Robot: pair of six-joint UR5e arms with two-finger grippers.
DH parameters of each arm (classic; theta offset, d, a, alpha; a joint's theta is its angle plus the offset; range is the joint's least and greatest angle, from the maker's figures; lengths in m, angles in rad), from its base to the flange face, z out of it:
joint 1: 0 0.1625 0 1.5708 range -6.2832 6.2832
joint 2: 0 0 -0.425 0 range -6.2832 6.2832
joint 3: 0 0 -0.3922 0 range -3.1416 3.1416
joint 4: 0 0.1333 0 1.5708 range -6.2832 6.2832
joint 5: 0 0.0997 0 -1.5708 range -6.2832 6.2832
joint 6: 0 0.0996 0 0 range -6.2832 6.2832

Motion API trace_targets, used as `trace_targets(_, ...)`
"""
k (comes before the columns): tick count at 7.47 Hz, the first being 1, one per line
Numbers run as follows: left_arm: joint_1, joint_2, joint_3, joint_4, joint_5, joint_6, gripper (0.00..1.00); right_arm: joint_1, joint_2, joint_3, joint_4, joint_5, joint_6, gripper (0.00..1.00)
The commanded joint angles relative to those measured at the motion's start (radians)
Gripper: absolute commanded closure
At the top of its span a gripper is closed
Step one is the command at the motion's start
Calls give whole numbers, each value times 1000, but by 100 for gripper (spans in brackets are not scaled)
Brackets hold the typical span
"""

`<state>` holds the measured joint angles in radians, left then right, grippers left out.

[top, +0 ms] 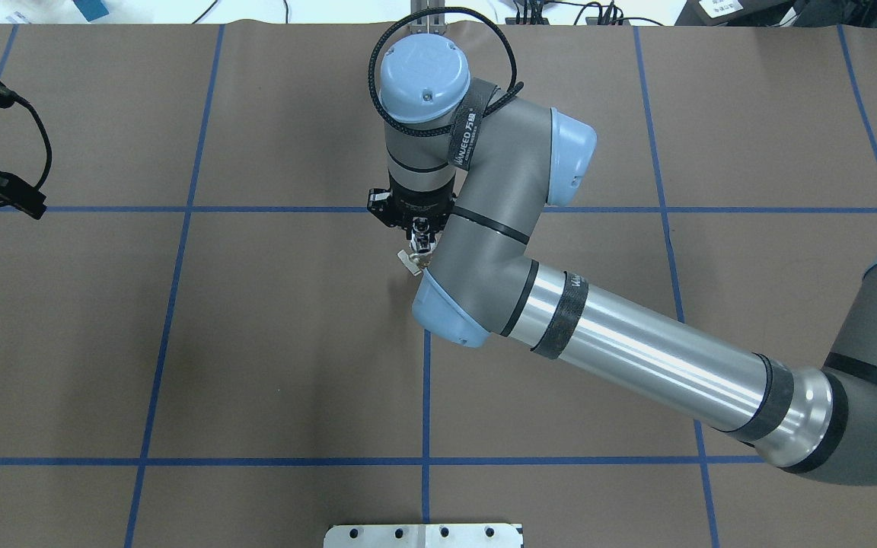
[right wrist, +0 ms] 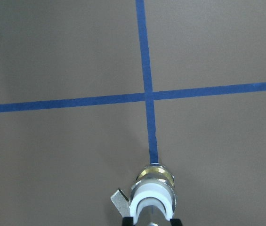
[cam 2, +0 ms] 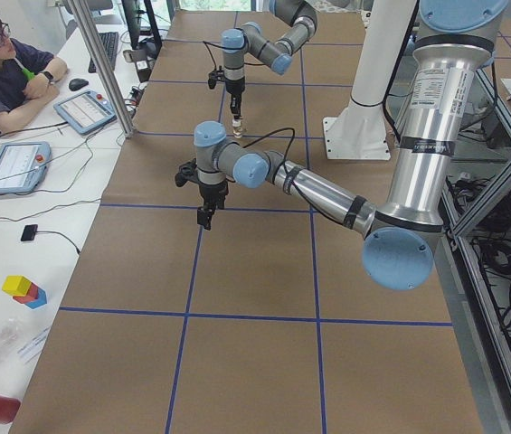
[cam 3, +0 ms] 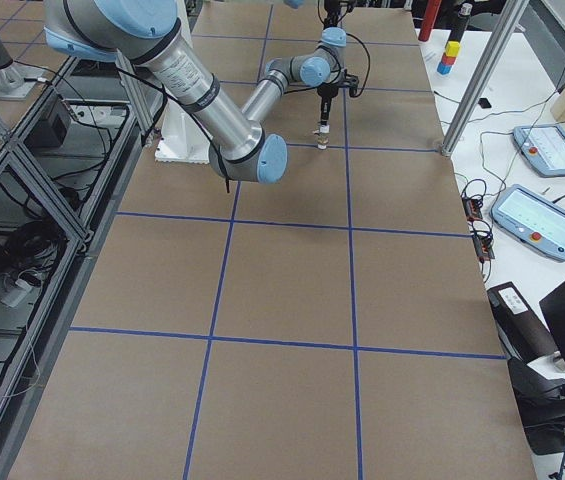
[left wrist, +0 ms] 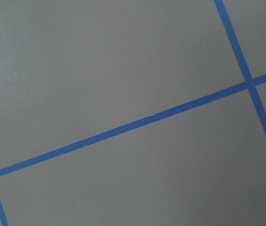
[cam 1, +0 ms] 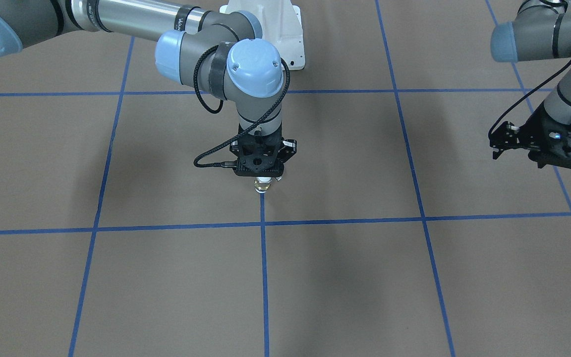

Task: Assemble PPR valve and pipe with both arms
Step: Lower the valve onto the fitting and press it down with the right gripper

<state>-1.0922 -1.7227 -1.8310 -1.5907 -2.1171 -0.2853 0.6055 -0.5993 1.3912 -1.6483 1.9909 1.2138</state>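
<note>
The PPR valve [right wrist: 151,190] stands upright on the brown table, white end up, with a brass band below and a small silver lever [right wrist: 119,201] to its side. My right gripper [right wrist: 151,221] points straight down and is shut on the white top. From the front, the valve [cam 1: 263,185] pokes out under the right gripper [cam 1: 261,174], at the end of a blue tape line. A thin silvery rim sits under the brass band; I cannot tell the pipe apart from it. My left gripper [cam 1: 496,145] hangs off to the side, open and empty, and its wrist view holds only table and tape.
Blue tape lines [top: 425,396] divide the brown table into squares. The white bolted base [top: 423,535] is at the robot's edge. A person [cam 2: 2,72] sits at a side desk with tablets [cam 2: 15,165], behind a metal post [cam 2: 101,63]. Coloured blocks [cam 2: 24,289] lie there.
</note>
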Motion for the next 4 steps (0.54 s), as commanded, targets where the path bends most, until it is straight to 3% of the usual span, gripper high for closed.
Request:
trace_targets(1,0,0,-1,0,0,0,0,0,-3,2,2,0,6,72)
trace_targets(4,0,0,-1,0,0,0,0,0,-13,8,-1,0,7,47)
